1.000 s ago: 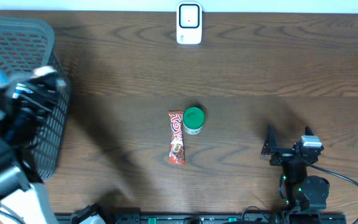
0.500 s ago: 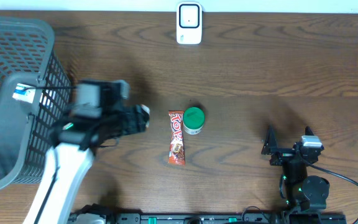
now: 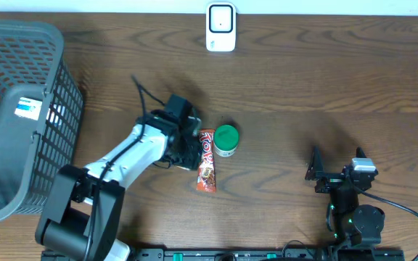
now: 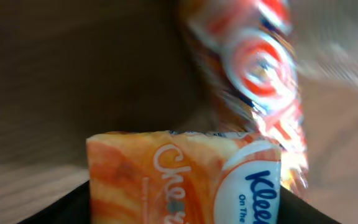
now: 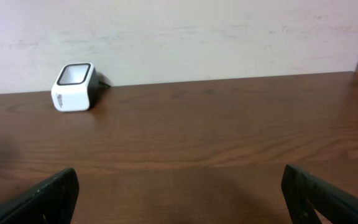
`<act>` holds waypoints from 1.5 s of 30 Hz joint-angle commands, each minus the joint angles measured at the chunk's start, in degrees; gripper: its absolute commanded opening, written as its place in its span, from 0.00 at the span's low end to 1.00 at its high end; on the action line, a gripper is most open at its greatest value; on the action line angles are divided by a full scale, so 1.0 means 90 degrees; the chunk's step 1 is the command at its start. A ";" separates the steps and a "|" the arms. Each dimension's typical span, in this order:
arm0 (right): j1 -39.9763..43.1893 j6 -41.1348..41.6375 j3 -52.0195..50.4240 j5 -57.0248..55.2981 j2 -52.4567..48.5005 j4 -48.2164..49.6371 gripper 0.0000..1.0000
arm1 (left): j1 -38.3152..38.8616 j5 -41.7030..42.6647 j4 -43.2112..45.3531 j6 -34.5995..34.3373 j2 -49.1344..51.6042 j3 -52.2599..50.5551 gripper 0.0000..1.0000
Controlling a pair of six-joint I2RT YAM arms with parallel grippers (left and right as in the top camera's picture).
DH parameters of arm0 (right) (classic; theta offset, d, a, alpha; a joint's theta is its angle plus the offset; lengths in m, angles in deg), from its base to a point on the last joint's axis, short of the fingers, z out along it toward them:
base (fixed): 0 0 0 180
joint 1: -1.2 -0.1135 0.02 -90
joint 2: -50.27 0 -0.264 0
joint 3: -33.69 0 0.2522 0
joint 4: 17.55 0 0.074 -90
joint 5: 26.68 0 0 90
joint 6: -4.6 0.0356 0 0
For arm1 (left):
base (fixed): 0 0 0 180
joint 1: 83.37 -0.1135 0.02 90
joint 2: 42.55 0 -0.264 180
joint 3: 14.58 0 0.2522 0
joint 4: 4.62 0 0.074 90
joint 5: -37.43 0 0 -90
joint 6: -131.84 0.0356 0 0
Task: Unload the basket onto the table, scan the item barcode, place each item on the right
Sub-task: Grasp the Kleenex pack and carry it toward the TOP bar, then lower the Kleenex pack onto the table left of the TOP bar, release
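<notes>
Well, my left pincer [image 3: 189,145] is down at the middle of the bench [image 3: 318,72], with an orange tissue pack [image 4: 182,180] sitting between its fingers. The jaws stand partly apart, but I cannot tell whether they are clamped on the pack or loose around it. In my left wrist view the pack's printed face is turned to the camera, its lettering upright, and its long axis runs across from one finger to the other.

Just beyond it lies a candy bar [image 3: 206,159], its length running from the near edge of the bench toward the far edge, slightly tilted. A green-lidded jar [image 3: 226,140] stands right beside the bar's far end. The white scanner [image 3: 220,27] sits at the far edge, well apart from the pack, its window facing up.

The grey mesh basket [image 3: 64,156] at my left holds a blue-and-white packet [image 3: 27,107].

My right pincer [image 3: 336,165] rests near the front edge, spread wide with nothing in it.
</notes>
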 commanded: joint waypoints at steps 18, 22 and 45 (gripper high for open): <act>-0.0061 -0.0080 -0.0005 -0.0036 0.0034 -0.0019 0.99 | -0.0680 -0.0636 -0.1183 0.1904 -0.0491 0.0002 0.93; -0.0061 -0.0080 -0.0005 -0.0036 0.0034 -0.0019 0.99 | -0.0680 -0.0636 -0.1183 0.1001 -0.1360 0.0002 0.93; -0.0061 -0.0080 -0.0005 -0.0036 0.0034 -0.0019 0.99 | 0.0911 -0.0141 -0.0809 -0.1991 -0.2465 -0.1370 0.07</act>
